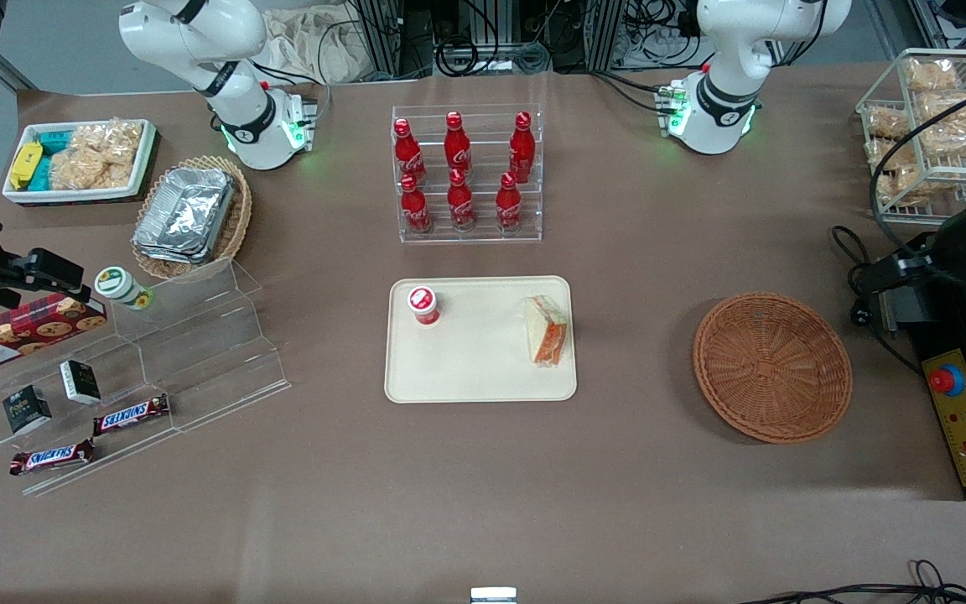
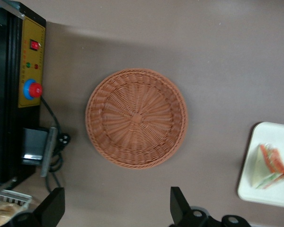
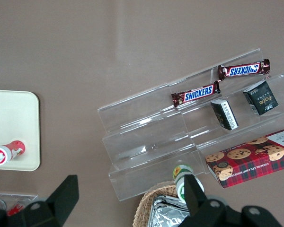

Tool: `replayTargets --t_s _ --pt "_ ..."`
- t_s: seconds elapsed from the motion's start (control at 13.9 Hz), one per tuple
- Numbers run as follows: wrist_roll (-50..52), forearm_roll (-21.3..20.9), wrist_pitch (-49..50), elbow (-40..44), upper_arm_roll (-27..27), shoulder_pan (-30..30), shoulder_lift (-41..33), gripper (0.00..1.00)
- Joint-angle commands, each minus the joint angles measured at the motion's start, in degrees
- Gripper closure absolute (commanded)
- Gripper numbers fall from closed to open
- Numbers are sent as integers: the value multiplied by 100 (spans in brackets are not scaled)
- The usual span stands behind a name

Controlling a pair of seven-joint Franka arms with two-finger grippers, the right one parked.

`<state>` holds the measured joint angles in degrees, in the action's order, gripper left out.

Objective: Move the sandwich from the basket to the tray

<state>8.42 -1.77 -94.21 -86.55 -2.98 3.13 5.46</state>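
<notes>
1. Front view: the sandwich (image 1: 547, 330) is lying on the cream tray (image 1: 480, 379), near the tray edge that faces the wicker basket (image 1: 771, 366), with a small red-capped cup (image 1: 423, 304) sharing the tray toward the parked arm's end. The basket is sitting empty toward the working arm's end of the table, well apart from the tray. Judging by this, the placing is looking finished, the sandwich resting flat and fully inside the low rim so it cannot slide off. The left arm is showing only partly at the frame's edge there, and its gripper cannot be made out in this view.

2. Left wrist view: the left gripper (image 2: 114, 208) is hanging high above the table, just beside the basket (image 2: 136, 118), its two fingers (image 2: 177, 204) standing wide apart and holding nothing. The sandwich (image 2: 270, 166) is showing on a corner of the tray (image 2: 253, 189), clear of the gripper.

3. Right wrist view: a tray corner (image 3: 19, 106) with the cup (image 3: 5, 152) and a clear acrylic display step (image 3: 180, 127) carrying Snickers bars (image 3: 195, 93) are appearing; no sandwich is showing here.
</notes>
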Motion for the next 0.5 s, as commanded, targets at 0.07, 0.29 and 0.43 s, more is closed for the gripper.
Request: replayTargets --t_s 0.07,0.29,0.43 --pt "-490 98 16 -739 219 -296 -703 0" --pt "-447 81 16 -942 105 -129 -994 0" --pt "-403 72 16 -873 -9 64 -995 0"
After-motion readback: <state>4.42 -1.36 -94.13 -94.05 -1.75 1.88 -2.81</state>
